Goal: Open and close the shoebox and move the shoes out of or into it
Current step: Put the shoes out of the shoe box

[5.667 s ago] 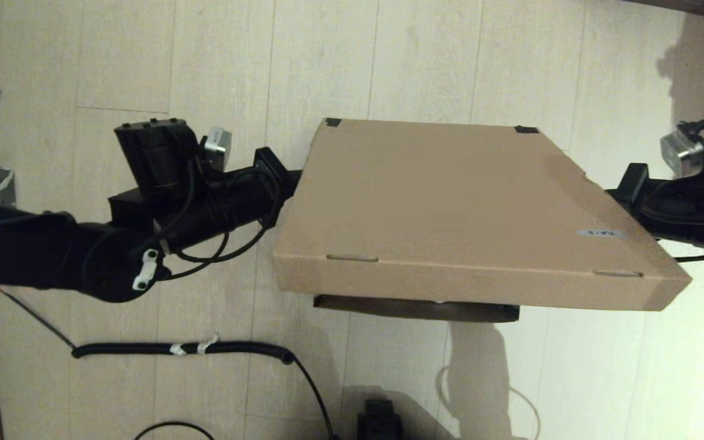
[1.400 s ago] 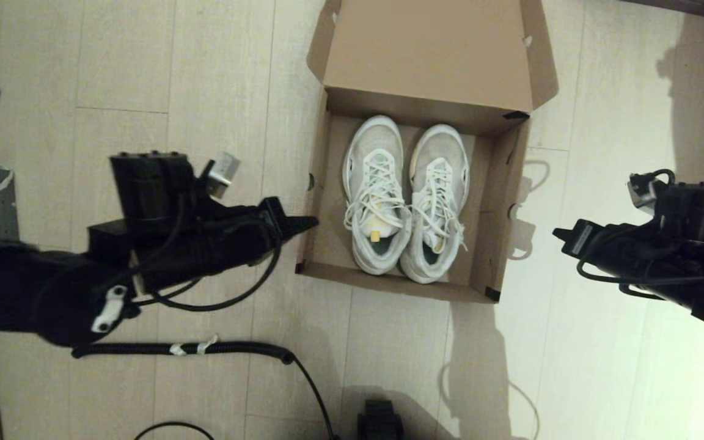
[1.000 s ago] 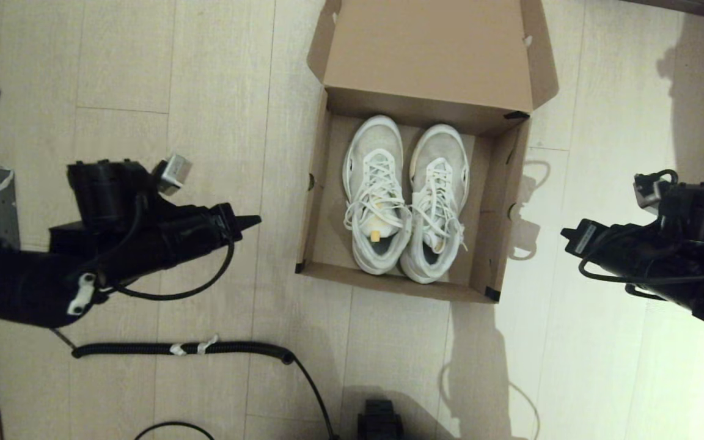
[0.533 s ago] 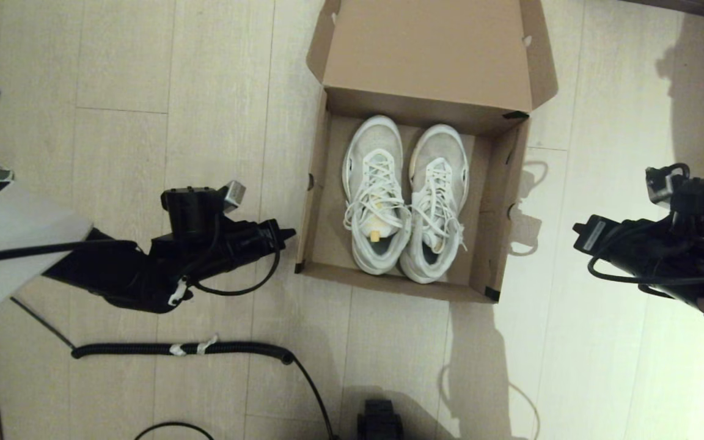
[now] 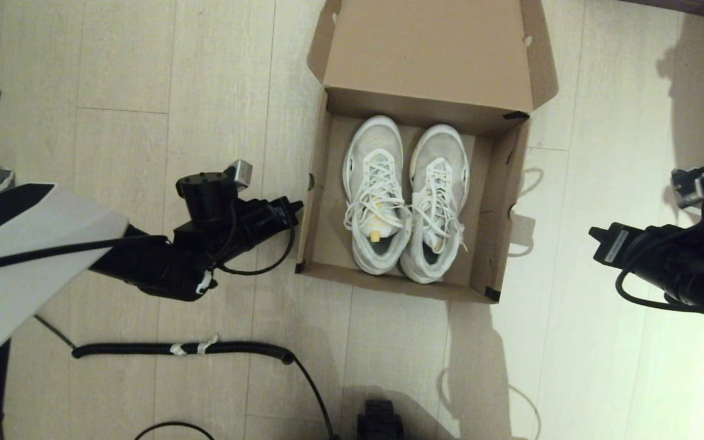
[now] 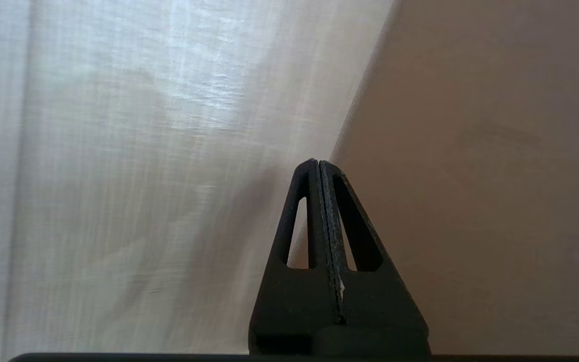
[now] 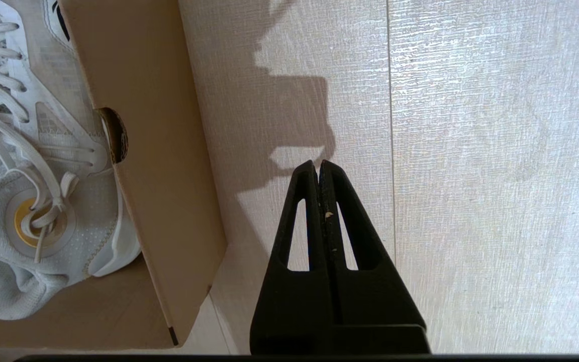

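- Your left gripper [image 5: 296,206] has its fingers [image 6: 314,201] pressed together with nothing between them; its tip sits just beside the left wall of the shoebox [image 5: 312,201], low near the floor [image 5: 144,73]. You cannot tell whether it touches the cardboard.
- Your right gripper [image 5: 594,232] is also pressed closed and empty, hanging over bare floor well to the right of the box, apart from it.
- The shoebox stands open in the middle, its flap lid [image 5: 428,55] folded back on the far side, black tape at the corners.
- The shoes [image 5: 406,198] lie side by side inside, toes toward the far wall, heels toward you, laces loose. A yellow spot shows inside the left one.
- From the right wrist you see the box's right wall with its round hole and the right shoe behind it.
- A coiled black cable [image 5: 181,349] lies on the floor near you, left of the box.
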Tool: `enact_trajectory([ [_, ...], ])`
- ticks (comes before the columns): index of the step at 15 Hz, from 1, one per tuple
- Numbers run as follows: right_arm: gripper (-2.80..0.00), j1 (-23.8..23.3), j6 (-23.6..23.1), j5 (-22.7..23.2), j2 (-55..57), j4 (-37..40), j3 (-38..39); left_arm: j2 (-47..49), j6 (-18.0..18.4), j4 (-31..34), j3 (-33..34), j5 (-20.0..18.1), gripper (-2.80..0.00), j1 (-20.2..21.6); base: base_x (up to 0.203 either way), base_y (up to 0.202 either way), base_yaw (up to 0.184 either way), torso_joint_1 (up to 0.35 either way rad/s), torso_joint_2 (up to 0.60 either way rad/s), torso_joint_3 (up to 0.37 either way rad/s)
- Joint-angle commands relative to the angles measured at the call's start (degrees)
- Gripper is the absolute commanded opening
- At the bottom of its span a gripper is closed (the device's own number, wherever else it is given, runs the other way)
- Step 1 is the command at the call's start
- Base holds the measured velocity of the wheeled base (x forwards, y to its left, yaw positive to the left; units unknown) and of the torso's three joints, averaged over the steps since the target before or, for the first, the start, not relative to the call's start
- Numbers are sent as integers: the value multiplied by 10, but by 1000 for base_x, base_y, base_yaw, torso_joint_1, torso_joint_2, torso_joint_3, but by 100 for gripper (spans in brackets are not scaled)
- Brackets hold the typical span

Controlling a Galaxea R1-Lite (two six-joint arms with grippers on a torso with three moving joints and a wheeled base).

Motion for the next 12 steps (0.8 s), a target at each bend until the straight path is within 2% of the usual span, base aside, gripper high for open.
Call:
enact_trajectory([
  [1,-280,1,1,0,-5,-3,3,-6,-2,-2,-3,-1,-280,-11,0,0,0,0,0,0],
  [3,-280,0,1,0,-4,-2,4,-8,-5,-3,-13,-1,-280,-35,0,0,0,0,0,0],
  [7,-280,7,0,0,-6,-2,14,-2,-39,-2,-43,14,-280,-78,0,0,0,0,0,0],
  [10,-280,12,-1,-2,-16,-3,20,3,-41,-3,-46,17,-280,-89,0,0,0,0,0,0],
  [12,-280,15,-34,-2,-19,-5,12,-7,-44,-5,-19,24,-280,-86,0,0,0,0,0,0],
])
